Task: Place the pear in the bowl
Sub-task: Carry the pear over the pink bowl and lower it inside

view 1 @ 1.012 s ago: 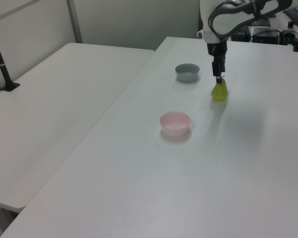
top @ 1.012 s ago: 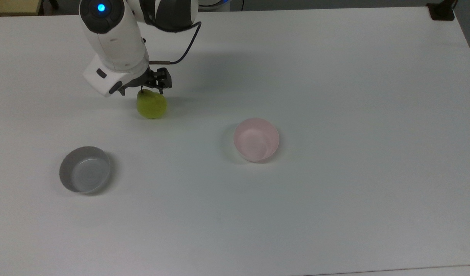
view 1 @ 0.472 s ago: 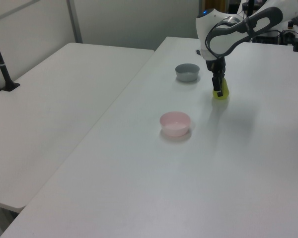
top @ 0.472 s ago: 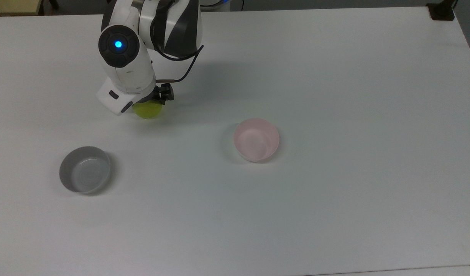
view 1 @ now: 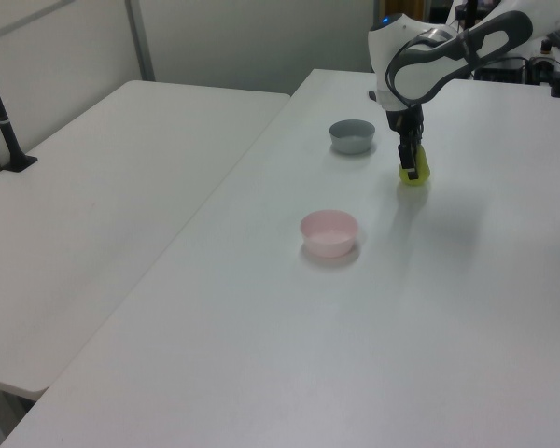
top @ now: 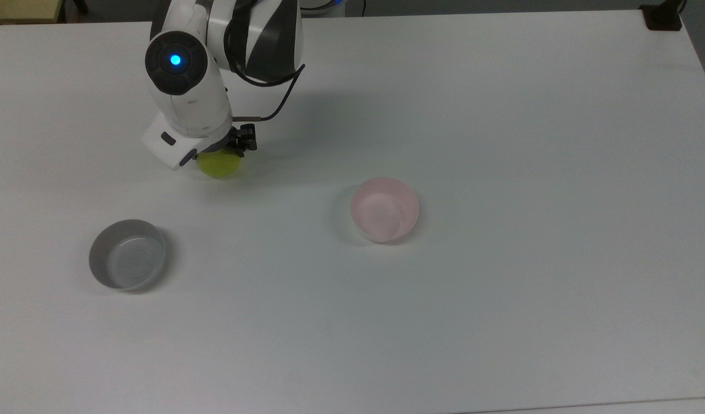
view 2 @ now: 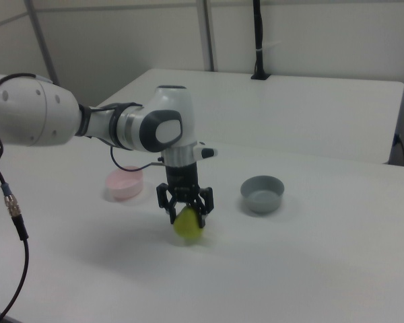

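Gripper (view 2: 186,210) has dropped from above the stem to straddle the pear (view 2: 188,225) on the table (top: 502,316), fingers closed on either flank; pear now in its grasp, pink bowl (top: 384,209) well right in the top view.

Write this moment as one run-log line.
phase: grasp | gripper: around pear, on table | pink bowl: empty | grey bowl: empty
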Tool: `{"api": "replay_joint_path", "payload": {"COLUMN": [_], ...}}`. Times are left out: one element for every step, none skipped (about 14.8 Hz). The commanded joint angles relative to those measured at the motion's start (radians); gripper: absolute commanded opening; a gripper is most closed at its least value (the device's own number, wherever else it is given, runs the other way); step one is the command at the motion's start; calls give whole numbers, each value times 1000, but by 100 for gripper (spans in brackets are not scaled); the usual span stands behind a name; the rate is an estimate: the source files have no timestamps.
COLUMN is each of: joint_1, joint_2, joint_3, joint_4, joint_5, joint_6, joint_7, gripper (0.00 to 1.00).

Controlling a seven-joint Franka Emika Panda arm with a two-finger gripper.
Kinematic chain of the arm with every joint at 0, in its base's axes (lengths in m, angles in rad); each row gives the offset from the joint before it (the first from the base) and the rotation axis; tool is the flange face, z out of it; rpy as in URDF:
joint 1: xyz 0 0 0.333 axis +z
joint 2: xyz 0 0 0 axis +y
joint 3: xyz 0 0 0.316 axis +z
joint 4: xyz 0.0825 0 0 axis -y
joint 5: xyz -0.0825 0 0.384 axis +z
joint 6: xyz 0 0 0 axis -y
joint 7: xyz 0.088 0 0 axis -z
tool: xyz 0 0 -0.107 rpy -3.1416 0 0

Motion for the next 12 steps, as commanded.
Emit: {"api": "replay_joint_path", "payload": {"joint_1": [13,14,14,19,25,31,57,89,121,182,256,308], "joint_2": [-121,-148,-163,-175,-185,-185,-183,-176,-163,-134,-116,-94], "joint_3": [-17,-26,-35,-38,-38,-38,-38,-38,-40,-61,-87,-93], "joint_4": [12,37,49,63,72,92,115,137,160,208,238,243], "joint_5": [-2,0,1,1,1,3,5,17,40,84,112,129], "joint_6": [-84,-120,-139,-153,-167,-185,-194,-193,-191,-196,-199,-188], "joint_7": [10,8,10,10,11,14,64,130,172,234,288,339], "gripper": [32,31,32,32,32,32,32,32,32,32,32,32]}}
